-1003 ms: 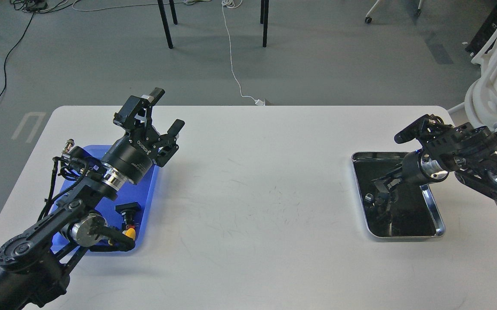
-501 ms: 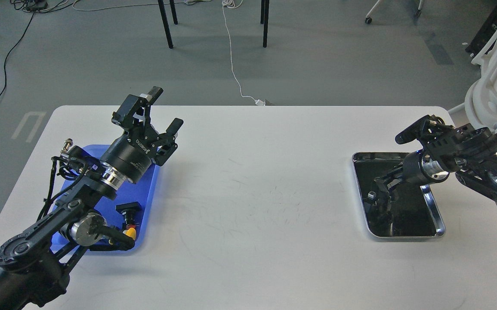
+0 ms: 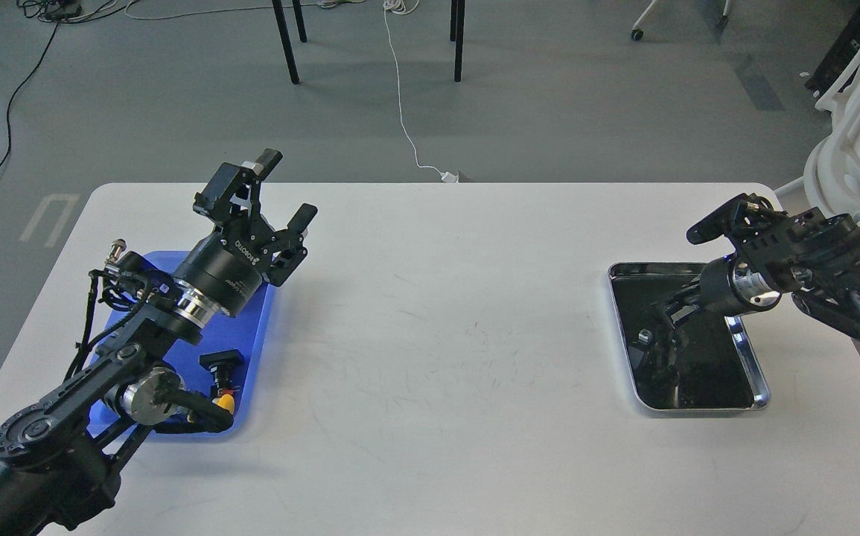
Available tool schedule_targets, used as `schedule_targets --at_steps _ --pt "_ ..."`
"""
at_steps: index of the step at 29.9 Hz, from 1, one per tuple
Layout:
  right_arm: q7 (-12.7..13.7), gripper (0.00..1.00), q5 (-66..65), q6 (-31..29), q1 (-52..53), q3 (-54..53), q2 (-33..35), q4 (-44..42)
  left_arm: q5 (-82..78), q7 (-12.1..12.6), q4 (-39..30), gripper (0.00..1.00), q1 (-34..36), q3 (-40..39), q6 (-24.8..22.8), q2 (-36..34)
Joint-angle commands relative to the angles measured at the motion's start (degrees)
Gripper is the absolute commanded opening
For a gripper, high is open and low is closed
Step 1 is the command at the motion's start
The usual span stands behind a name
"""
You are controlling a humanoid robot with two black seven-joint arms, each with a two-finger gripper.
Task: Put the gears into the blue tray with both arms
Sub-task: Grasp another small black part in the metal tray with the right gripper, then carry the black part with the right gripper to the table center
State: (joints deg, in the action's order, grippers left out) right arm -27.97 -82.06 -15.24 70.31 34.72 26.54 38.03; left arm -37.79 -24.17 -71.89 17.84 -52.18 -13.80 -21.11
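Observation:
The blue tray (image 3: 255, 350) lies at the table's left, partly covered by my left arm. My left gripper (image 3: 283, 190) is raised over the tray's far right corner, its two fingers spread wide with nothing between them. At the right, my right gripper (image 3: 669, 316) reaches down into the silver tray (image 3: 753, 372). It is dark against the black inside, so its fingers cannot be told apart. No gears can be made out against that black inside. A small grey speck (image 3: 644, 336) shows just left of the gripper.
A push-button switch with a yellow cap (image 3: 225, 403) and a black part (image 3: 222, 362) lie in the blue tray's near right corner. Bare white table (image 3: 444, 335) stretches between the two trays. Chair legs and cables are on the floor beyond the far edge.
My right gripper has closed partway, still inside the silver tray. The left arm has barely moved.

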Motion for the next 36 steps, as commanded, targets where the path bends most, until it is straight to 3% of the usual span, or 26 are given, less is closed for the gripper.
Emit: schedule_targets --at_steps 1,7,11,21,27,36 --pt "-0.03 0.24 0.06 -0.05 2.55 -0.18 2.29 2.74 0.0 0.0 0.0 0.98 0.0 0.06 0.0 0.01" --pt "-0.03 0.24 3.48 -0.49 9.4 -0.45 4.75 9.24 0.0 0.0 0.0 0.98 0.09 -0.02 -0.08 -0.34" --pt "-0.03 0.24 6.38 -0.75 13.45 -0.18 2.92 12.41 0.0 -0.09 -0.09 0.98 0.09 -0.2 0.0 -0.51" --pt "-0.03 0.24 14.37 0.39 13.81 2.1 -15.36 12.16 0.0 -0.09 -0.09 0.98 0.09 -1.25 0.0 -0.51" --pt "-0.03 0.24 16.85 6.89 11.7 5.26 -23.18 10.14 0.09 -0.18 -0.09 0.98 -0.09 -2.22 0.0 -0.69" --pt "-0.03 0.24 17.64 9.97 9.41 7.38 -26.54 9.43 0.09 -0.09 -0.09 0.98 -0.35 -2.22 0.0 -0.87"
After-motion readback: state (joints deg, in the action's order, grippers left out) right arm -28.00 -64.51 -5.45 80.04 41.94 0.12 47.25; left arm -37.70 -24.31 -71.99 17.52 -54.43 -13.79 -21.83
